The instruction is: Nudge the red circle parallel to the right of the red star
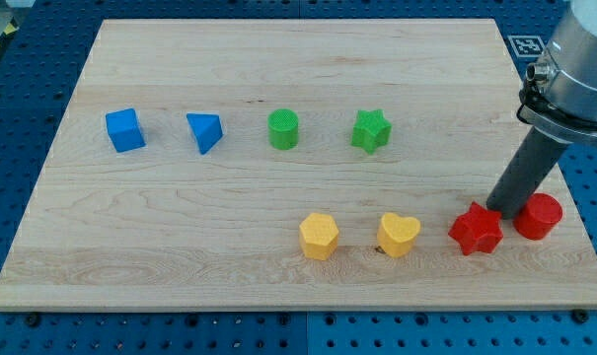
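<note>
Camera view: my tip (502, 209) sits half-hidden between red star (476, 229) and red circle (539, 216).

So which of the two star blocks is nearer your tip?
The red star, at the view's bottom right, right beside my tip. The green star sits far off in the upper row.
</note>
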`<state>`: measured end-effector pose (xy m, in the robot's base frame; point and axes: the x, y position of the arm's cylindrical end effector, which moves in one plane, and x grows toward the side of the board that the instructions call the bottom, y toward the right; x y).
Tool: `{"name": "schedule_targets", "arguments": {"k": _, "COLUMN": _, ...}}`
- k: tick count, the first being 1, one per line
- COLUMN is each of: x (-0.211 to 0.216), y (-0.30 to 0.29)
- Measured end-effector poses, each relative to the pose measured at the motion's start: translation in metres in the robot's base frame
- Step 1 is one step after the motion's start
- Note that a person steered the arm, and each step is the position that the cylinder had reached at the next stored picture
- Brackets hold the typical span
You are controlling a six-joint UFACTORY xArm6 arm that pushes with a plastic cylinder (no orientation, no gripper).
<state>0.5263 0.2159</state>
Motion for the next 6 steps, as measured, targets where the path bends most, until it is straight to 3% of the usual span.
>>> {"name": "schedule_targets", "arguments": {"k": 3, "x": -0.025, "y": 0.016}}
{"name": "schedule_targets", "arguments": {"k": 6, "x": -0.006, "y": 0.070}}
